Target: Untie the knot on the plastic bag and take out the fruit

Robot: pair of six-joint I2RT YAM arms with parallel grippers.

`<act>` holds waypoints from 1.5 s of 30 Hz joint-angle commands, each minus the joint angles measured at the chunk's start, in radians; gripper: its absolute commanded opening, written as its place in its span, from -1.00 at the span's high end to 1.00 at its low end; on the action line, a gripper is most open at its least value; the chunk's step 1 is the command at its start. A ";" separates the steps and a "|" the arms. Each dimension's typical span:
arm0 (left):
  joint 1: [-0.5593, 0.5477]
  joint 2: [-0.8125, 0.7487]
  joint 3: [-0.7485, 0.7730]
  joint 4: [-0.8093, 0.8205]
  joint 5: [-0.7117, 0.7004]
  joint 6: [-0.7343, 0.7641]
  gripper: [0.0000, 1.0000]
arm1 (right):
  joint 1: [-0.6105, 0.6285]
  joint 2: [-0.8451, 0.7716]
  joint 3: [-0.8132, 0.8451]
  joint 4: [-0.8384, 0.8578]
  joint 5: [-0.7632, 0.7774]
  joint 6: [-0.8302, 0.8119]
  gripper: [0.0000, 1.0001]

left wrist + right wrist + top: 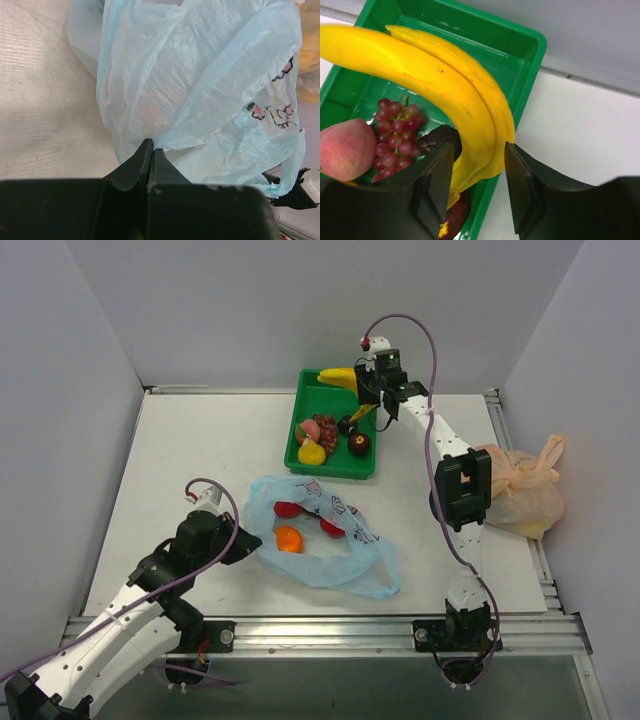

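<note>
We judge the plastic bag [320, 565], at six o'clock from the green tray [330, 473], limp, light and slippery, best pinched by a fold as the closed left gripper [151, 145] does; the right gripper [480, 142] stands part-open around the banana [435, 80], whether it presses we cannot tell.

A yellow banana [420, 70] curves from ten o'clock down to centre, between the right gripper [480, 150]'s black fingers; both seem to touch it. Beneath, a green tray [520, 50] holds grapes [395, 130] and a peach [345, 147] at eight o'clock. White table [570, 125] at three o'clock.
</note>
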 commanded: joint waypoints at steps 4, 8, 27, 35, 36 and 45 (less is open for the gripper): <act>0.007 0.024 0.023 0.061 0.018 0.016 1.00 | -0.008 0.014 0.079 0.049 0.031 -0.012 -0.38; 0.007 0.018 0.014 0.068 0.021 0.011 1.00 | -0.003 -0.126 -0.045 0.046 0.018 0.011 -0.47; 0.013 0.055 0.038 -0.041 0.003 0.007 1.00 | 0.550 -0.848 -0.832 -0.064 -0.171 0.239 -0.38; 0.013 0.090 0.070 -0.093 0.027 0.036 1.00 | 0.633 -0.701 -0.936 0.089 -0.189 0.402 -0.43; 0.011 0.096 0.070 -0.093 0.050 0.037 1.00 | 0.637 -0.682 -0.938 0.117 -0.188 0.411 -0.50; 0.011 0.098 0.072 -0.092 0.072 0.040 1.00 | 0.637 -0.497 -0.897 0.190 -0.192 0.422 -0.86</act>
